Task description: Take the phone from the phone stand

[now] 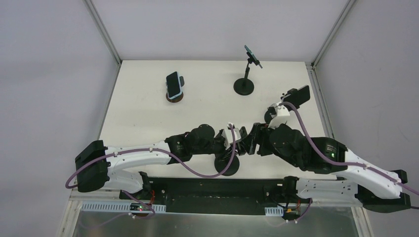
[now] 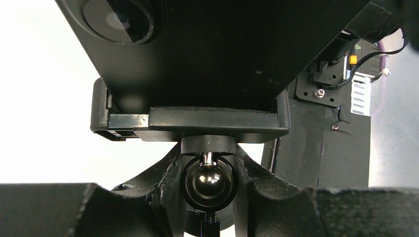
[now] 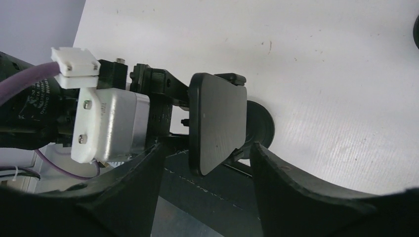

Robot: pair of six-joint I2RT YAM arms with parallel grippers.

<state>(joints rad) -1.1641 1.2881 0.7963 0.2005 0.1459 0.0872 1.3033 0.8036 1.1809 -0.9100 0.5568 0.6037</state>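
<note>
Grey walls enclose a white surface [image 1: 148, 113], and at its lower centre in the overhead view both arms meet over the phone stand [image 1: 227, 165]. The phone [image 3: 217, 123] sits in that stand's clamp, its dark back filling the top of the left wrist view. Below it, the left end effector [image 2: 207, 163] is pressed in on the stand's ball joint [image 2: 208, 181], one finger on each side. The right end effector [image 3: 206, 148] is spread, its fingers [image 3: 143, 182] straddling the phone's lower end with a gap showing on the left side. Farther up the surface stand a short stand [image 1: 174, 94], a tall stand [image 1: 244, 81] and, at right, a third stand [image 1: 296, 96], each carrying a phone.
</note>
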